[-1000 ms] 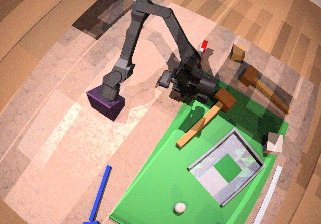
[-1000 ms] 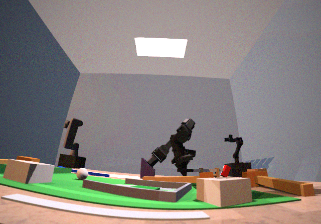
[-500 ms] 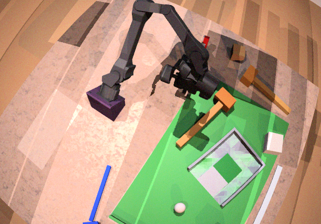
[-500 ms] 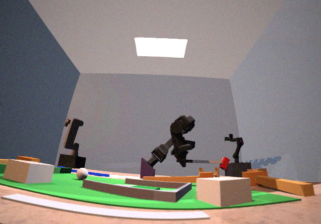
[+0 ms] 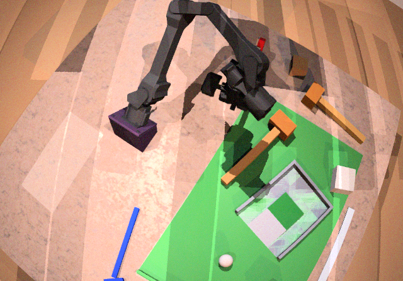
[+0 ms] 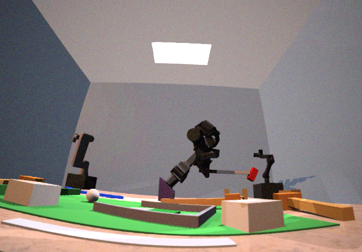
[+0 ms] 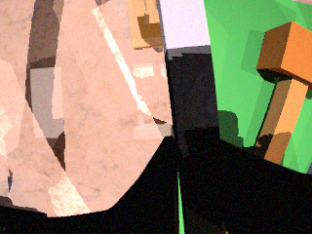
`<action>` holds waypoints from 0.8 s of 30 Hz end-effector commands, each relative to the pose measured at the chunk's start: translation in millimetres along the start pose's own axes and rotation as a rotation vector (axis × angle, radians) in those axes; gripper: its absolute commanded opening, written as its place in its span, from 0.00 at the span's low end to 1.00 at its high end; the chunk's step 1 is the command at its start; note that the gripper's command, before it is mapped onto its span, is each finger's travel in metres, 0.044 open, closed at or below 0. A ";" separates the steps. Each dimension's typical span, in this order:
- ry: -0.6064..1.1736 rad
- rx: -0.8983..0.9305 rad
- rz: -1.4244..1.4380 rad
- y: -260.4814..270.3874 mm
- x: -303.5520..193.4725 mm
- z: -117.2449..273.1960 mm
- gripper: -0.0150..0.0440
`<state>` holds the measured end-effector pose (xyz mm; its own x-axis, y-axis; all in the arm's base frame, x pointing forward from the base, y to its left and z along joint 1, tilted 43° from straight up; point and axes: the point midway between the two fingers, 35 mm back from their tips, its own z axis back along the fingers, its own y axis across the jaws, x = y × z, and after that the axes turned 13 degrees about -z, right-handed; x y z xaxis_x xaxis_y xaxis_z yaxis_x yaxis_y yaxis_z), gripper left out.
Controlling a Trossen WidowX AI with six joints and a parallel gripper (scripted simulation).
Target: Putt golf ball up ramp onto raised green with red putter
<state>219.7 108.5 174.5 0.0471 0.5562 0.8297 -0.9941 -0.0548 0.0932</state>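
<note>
My gripper [image 6: 207, 172] [image 7: 183, 142] is shut on the dark grip of the red putter. The putter's red head [image 5: 261, 43] [image 6: 252, 174] hangs in the air to one side; its pale and dark shaft [image 6: 229, 172] [image 7: 192, 88] is nearly level. In the top view the arm hides the fingers and most of the shaft. The white golf ball [image 5: 225, 260] [image 6: 92, 195] rests on the green mat [image 5: 192, 235]. The raised green [image 5: 285, 210] lies inside a grey three-sided wall [image 5: 313, 184] [image 6: 146, 214], with the pale ramp [image 5: 267, 227] on its open side.
An orange mallet [image 5: 250, 155] lies on the mat between arm and walled green; another [image 5: 341, 120] [image 6: 321, 208] lies beyond the mat. A white block [image 5: 344, 179], tan block [image 5: 298, 65], blue putter [image 5: 126, 242] and white strip [image 5: 337, 244] lie around.
</note>
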 end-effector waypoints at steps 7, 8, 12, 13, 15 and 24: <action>0.084 -0.062 -0.281 -32.6 -48.2 18.2 0.25; 0.090 -0.069 -0.320 -35.8 -53.9 20.9 0.25; 0.108 -0.096 -0.474 -47.1 -77.3 31.9 0.25; 0.112 -0.102 -0.513 -49.6 -83.4 34.7 0.25; 0.119 -0.116 -0.590 -54.1 -95.8 40.3 0.25; 0.140 -0.174 -0.939 -66.5 -154.8 65.3 0.25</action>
<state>280.9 -6.3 90.3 0.7434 0.4773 0.4685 -0.6684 0.5046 0.5465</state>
